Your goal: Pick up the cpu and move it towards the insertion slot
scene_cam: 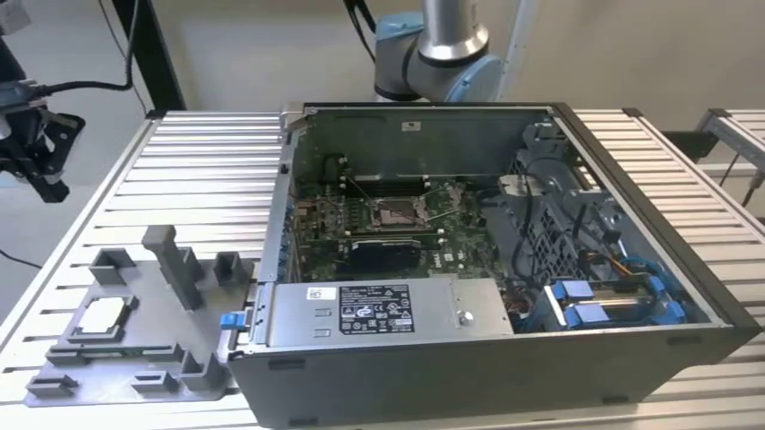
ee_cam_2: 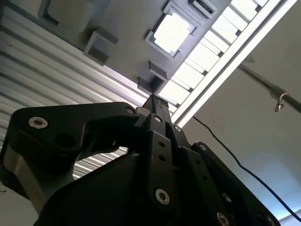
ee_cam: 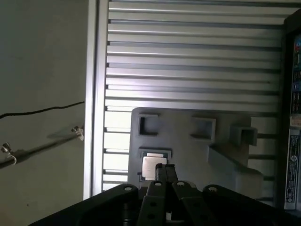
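The cpu [scene_cam: 102, 315] is a pale square chip lying flat in a recess of the grey plastic tray [scene_cam: 143, 354], at the exterior view's left on the slatted table. Both wrist views show it from above, in the second wrist view [ee_cam_2: 171, 32] and the first wrist view [ee_cam: 151, 165]. My black gripper [scene_cam: 36, 148] hangs in the air off the table's left edge, well above and apart from the tray. Its fingers [ee_cam: 170, 173] are shut together with nothing between them. The insertion slot [scene_cam: 395, 212] sits on the green board inside the open computer case [scene_cam: 502, 358].
The grey tray carries upright blocks and posts [scene_cam: 179, 264] near the cpu. The case's walls [scene_cam: 287, 179] rise between the tray and the board. A power supply [scene_cam: 371, 309] and blue-tabbed drive bays [scene_cam: 610, 300] fill the case's front. A cable [ee_cam: 42, 110] trails beside the table.
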Available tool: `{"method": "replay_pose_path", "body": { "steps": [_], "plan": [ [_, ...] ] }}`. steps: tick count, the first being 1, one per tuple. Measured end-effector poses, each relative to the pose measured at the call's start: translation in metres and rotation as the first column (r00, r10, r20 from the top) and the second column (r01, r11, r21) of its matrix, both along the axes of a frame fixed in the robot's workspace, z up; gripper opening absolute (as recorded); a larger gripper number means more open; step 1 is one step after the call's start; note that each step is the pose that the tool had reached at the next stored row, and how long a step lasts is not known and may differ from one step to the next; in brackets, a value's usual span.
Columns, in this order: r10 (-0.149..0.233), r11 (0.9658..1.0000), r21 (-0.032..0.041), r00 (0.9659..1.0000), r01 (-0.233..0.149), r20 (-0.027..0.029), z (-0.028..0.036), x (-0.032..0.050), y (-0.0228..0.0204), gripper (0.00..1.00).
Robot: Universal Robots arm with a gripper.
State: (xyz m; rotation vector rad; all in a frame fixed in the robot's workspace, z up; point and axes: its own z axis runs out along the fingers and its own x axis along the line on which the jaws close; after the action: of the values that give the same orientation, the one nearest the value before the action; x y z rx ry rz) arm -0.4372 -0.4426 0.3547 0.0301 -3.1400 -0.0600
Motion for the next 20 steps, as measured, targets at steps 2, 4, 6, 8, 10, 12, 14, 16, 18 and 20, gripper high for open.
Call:
{"method": "replay_pose_path", "body": {
  "steps": [2, 4, 6, 8, 10, 12, 14, 16, 18, 20],
  "plan": [
    [0.0, 1.0, 0.0, 1.0, 0.0, 0.0001, -0.0011, -0.0024, -0.0063, 0.0],
    [0.0, 1.0, -0.0002, 1.0, 0.0, -0.0002, -0.002, -0.003, -0.0113, 0.0],
    [0.0, 1.0, 0.0, 1.0, 0.0, 0.0, -0.0031, -0.0033, -0.0132, 0.0],
    [0.0, 1.0, 0.0001, 1.0, 0.0, 0.0001, -0.0045, -0.0038, -0.0141, 0.0],
    [0.0, 1.0, 0.0, 1.0, 0.0, 0.0001, -0.0057, -0.0044, -0.0145, 0.0],
    [0.0, 1.0, -0.0001, 1.0, 0.0, 0.0, -0.0059, -0.0044, -0.0147, 0.0],
    [0.0, 1.0, -0.0001, 1.0, 0.0, -0.0001, -0.0059, -0.0044, -0.0147, 0.0],
    [0.0, 1.0, 0.0, 1.0, 0.0, 0.0, -0.006, -0.0045, -0.0148, 0.0],
    [0.0, 1.0, 0.0, 1.0, 0.0, 0.0, -0.0059, -0.0044, -0.0148, 0.0],
    [0.0, 1.0, 0.0, 1.0, 0.0, 0.0, -0.0059, -0.0044, -0.0148, 0.0]
  ]
}}
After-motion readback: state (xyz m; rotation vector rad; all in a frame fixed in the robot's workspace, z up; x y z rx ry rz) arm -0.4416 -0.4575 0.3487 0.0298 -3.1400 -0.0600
